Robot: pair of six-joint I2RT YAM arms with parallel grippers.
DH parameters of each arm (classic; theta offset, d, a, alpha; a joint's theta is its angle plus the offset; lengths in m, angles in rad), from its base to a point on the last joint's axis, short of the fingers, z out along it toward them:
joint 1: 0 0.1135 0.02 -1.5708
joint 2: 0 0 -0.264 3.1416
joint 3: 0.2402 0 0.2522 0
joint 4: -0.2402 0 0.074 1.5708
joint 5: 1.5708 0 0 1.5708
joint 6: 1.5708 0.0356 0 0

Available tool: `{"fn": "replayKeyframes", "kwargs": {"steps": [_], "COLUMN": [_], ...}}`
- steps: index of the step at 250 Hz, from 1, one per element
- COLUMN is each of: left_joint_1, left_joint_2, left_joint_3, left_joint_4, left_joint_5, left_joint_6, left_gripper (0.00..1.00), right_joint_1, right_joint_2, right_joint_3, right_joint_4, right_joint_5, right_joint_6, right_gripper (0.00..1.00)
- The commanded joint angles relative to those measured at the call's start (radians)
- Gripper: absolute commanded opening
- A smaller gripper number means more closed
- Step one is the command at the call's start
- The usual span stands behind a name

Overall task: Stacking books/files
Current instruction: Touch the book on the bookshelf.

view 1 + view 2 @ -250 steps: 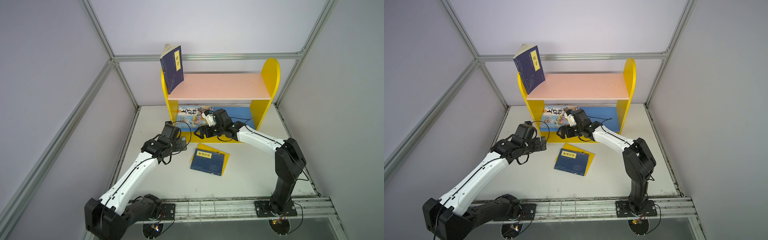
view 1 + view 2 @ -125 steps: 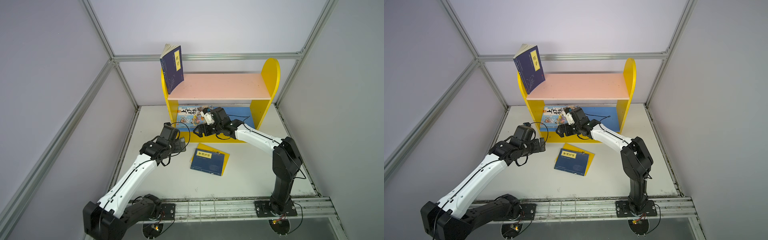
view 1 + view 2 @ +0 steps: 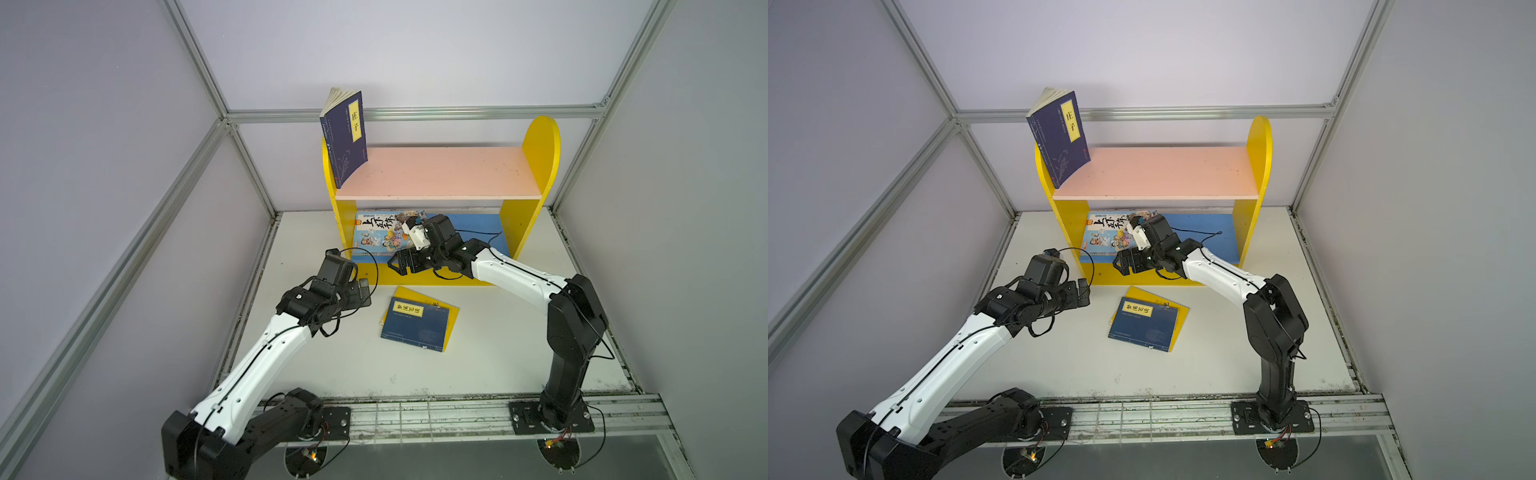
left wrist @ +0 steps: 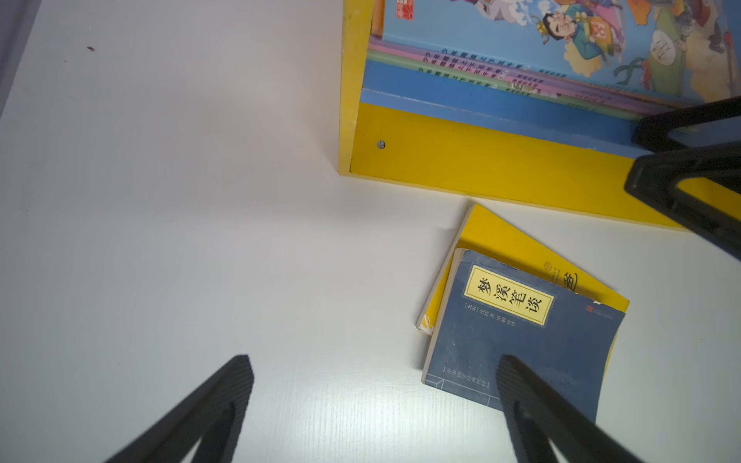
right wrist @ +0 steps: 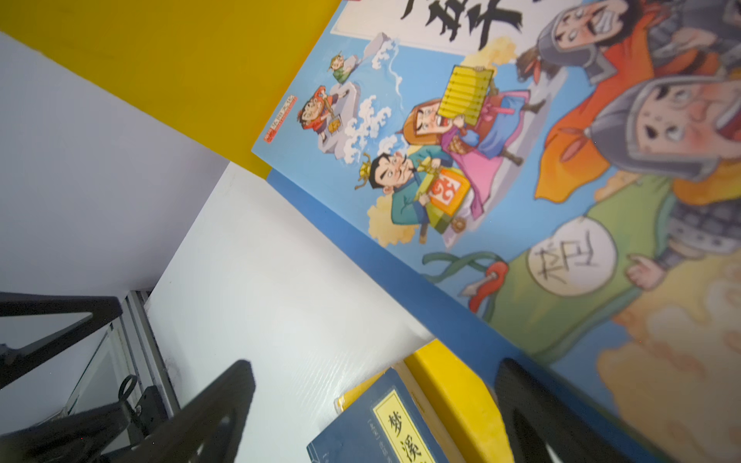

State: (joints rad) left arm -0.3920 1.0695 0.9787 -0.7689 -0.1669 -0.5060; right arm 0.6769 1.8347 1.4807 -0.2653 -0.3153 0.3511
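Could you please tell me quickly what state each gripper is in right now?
Left gripper: open, holding nothing.
Right gripper: open, holding nothing.

You are seeing a left arm [image 3: 266,353] and right arm [image 3: 515,278] wearing white shells over long links, with black joints. Dark screws [image 3: 239,401] are dotting the white. Black cables [image 3: 376,272] are looping off both wrists. Black base plates [image 3: 523,417] are sitting at 5 and 7 o'clock. The left gripper [image 4: 375,362] is showing slim black wedge fingers [image 4: 224,401].
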Motion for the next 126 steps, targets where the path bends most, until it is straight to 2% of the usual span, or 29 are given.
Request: {"fn": "replayKeyframes", "kwargs": {"steps": [1, 54, 103, 126], "left_joint_1": [0.000, -0.012, -0.061, -0.076], "left_joint_2": [-0.007, 0.032, 0.046, 0.056], "left_joint_3": [-0.023, -0.103, -0.203, -0.262], "left_joint_4": [-0.004, 0.054, 0.157, 0.256], "left_joint_5": [0.045, 0.220, 0.322, 0.413], "left_joint_6": [-0.041, -0.123, -0.210, -0.267], "left_gripper": [1.00, 1.00, 1.00, 1.00], "right_joint_1": [0.011, 0.024, 0.022, 0.023], "right_joint_2": [-0.074, -0.311, -0.519, -0.577], "right_joint_3": [-0.050, -0.267, -0.455, -0.530], "right_joint_4": [0.024, 0.020, -0.153, -0.229], "right_joint_5": [-0.022, 0.042, 0.136, 0.156], "right_joint_6": [0.047, 0.118, 0.129, 0.145], "right_gripper": [0.98, 1.00, 1.00, 1.00]}}
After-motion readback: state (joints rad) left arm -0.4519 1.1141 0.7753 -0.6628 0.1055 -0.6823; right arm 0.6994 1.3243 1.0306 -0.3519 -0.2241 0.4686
